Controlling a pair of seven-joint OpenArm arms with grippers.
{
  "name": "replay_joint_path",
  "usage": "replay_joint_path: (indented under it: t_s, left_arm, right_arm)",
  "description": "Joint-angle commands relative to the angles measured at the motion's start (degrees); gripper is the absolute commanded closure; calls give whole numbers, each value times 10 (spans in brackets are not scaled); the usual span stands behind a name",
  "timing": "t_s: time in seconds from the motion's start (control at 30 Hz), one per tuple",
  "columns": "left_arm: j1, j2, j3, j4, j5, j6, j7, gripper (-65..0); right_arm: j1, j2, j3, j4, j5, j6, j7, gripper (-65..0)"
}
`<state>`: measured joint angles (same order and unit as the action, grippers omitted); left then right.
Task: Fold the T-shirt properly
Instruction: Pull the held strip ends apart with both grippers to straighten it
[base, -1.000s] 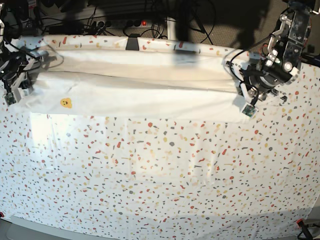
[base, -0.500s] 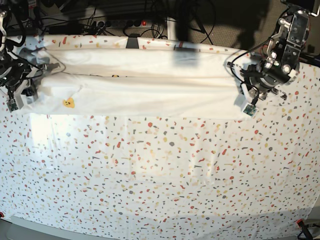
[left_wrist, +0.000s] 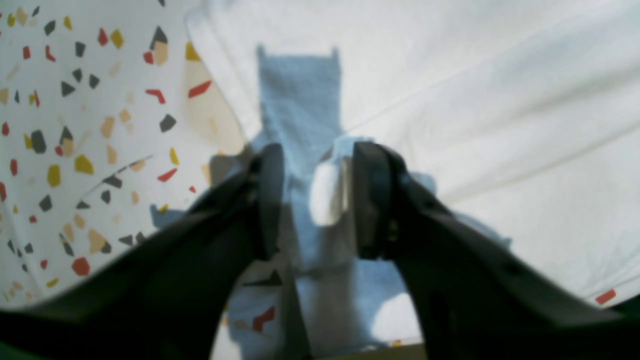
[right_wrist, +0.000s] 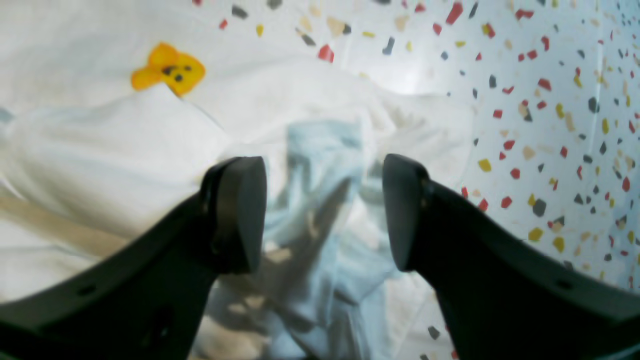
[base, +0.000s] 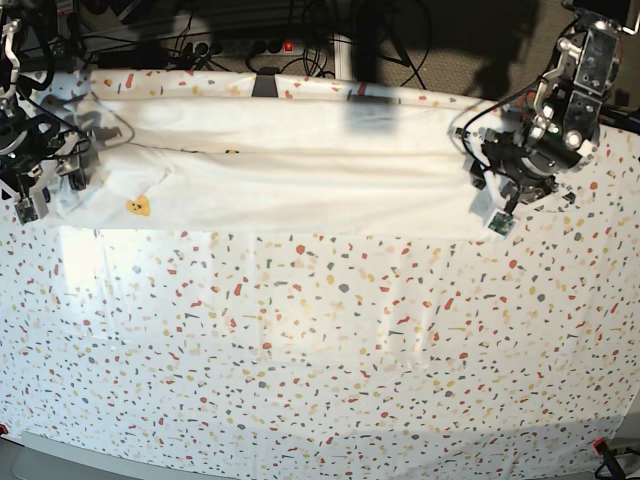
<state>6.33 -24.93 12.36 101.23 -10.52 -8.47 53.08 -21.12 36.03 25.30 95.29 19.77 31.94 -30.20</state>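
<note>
The T-shirt (base: 290, 180) lies folded into a long white band across the far side of the speckled tablecloth (base: 320, 350). At one end the left gripper (left_wrist: 312, 200) stands parted, a small bunch of white cloth resting against one finger, not pinched. At the other end the right gripper (right_wrist: 322, 212) is spread wide over crumpled fabric, gripping nothing.

A: What covers the surface (base: 320, 340)?
B: A white tablecloth (base: 300, 380) speckled red, yellow and grey, with a bright glare patch (base: 95, 265) just below the claw at the base view's left.
A: And beyond both claws?
B: Darkness, tangled black cables (base: 200, 40) and a small red light (base: 289, 46).
</note>
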Motion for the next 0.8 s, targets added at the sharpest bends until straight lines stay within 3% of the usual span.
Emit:
replay_joint_path:
  t_s: [0.0,0.23,0.4,0.57,0.77]
  left_arm:
    - [-8,-7,-4,7,1,3,-7,-267]
    - [-10,-7,-4,8,54,4,-11,-267]
    - [-11,-7,-4,8,44,21,5,-267]
    - [-11,-6,-4,31,42,25,-22,-267]
    - [-22,-7,-4,54,-20,25,-20,-267]
  right_arm:
    - [7,14,5,7,12,-2,14,-367]
    - [69,15,6,8,120,-2,10,-366]
    - [114,14,6,14,202,-2,-99,-366]
    - [116,6,6,14,146,2,-116,-366]
    - [116,-17,5,-19,134,2,-97,-366]
